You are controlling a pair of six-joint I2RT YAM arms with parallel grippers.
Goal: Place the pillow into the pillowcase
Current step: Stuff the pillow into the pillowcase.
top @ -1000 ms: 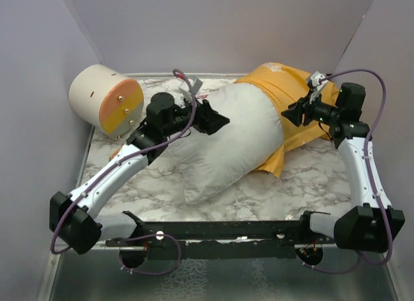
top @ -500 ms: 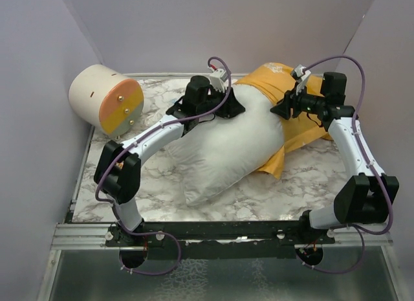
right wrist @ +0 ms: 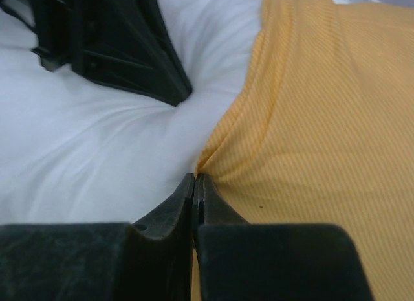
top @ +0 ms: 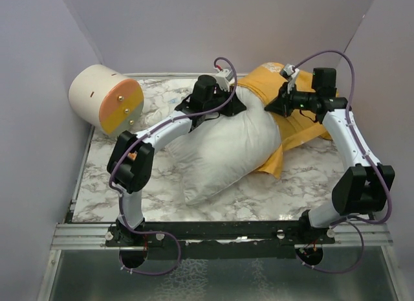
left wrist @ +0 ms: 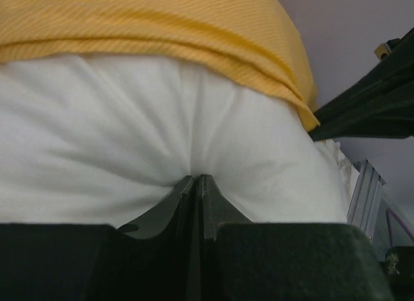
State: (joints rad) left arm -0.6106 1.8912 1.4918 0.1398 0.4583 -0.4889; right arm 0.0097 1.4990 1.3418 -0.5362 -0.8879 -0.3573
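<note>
Both pinching: left hand (left wrist: 197,178) grips pillow (left wrist: 97,133) fold, right hand (right wrist: 196,177) grips pillowcase (right wrist: 310,120) hem.

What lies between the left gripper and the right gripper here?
A bulge of white pillow, up to the pillowcase hem that the right gripper pinches; the right wrist view shows it.

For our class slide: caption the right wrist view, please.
Shut right claw pinching the orange pillowcase edge where it meets the white pillow.

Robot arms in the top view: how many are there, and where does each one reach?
2. The left arm reaches the white pillow at its far edge; the right arm reaches the orange pillowcase opening. None seems hidden.
</note>
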